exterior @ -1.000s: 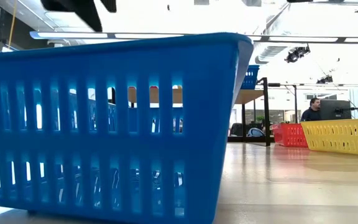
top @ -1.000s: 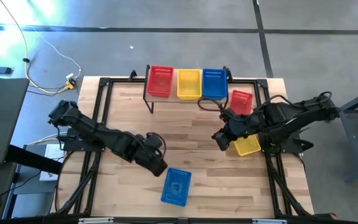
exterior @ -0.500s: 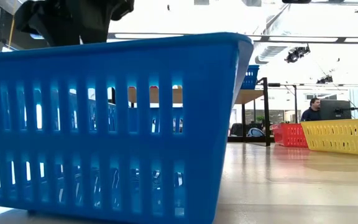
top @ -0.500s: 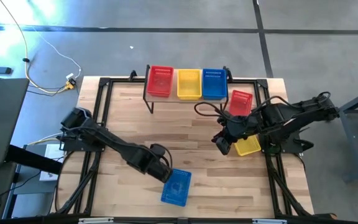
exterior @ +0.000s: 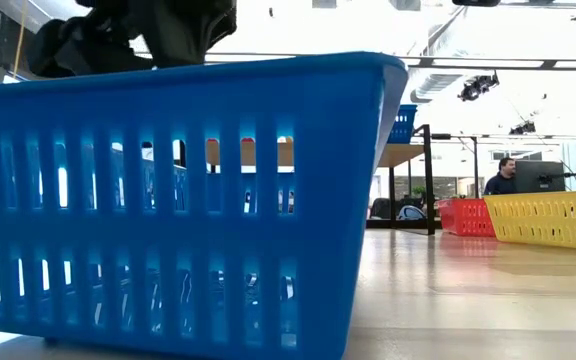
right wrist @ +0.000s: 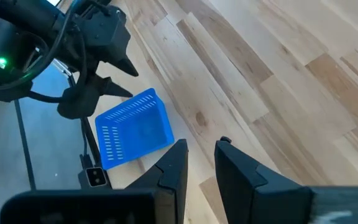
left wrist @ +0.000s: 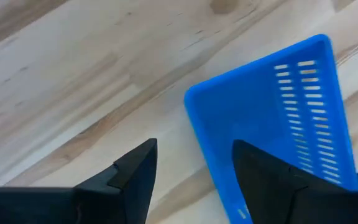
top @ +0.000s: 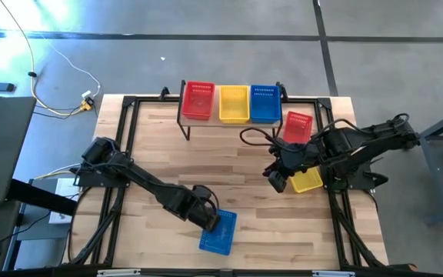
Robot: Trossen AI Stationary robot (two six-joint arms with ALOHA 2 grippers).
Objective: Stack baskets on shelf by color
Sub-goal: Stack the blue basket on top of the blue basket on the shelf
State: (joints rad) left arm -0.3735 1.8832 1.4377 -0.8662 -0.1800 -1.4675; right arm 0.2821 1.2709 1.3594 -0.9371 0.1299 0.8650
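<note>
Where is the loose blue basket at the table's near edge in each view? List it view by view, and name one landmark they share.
High view: blue basket at bottom centre, on the table's near edge.
Low view: it fills the left and centre of the picture.
Left wrist view: it is right of centre, just past that tool's fingers.
Right wrist view: it is left of centre, far off.
Shared landmark: the open left tool, at the basket's corner.

Blue basket (left wrist: 272, 118) just beside the left gripper (left wrist: 194, 165) fingertips: smooth plastic w/ slotted mesh walls, slight sheen. Tabletop (left wrist: 73, 74) under the fingers (left wrist: 135, 174): pale wood planks, visible grain, satin finish. Fingers: matt black, plastic-looking. Table frame (top: 129, 115): black metal.
</note>
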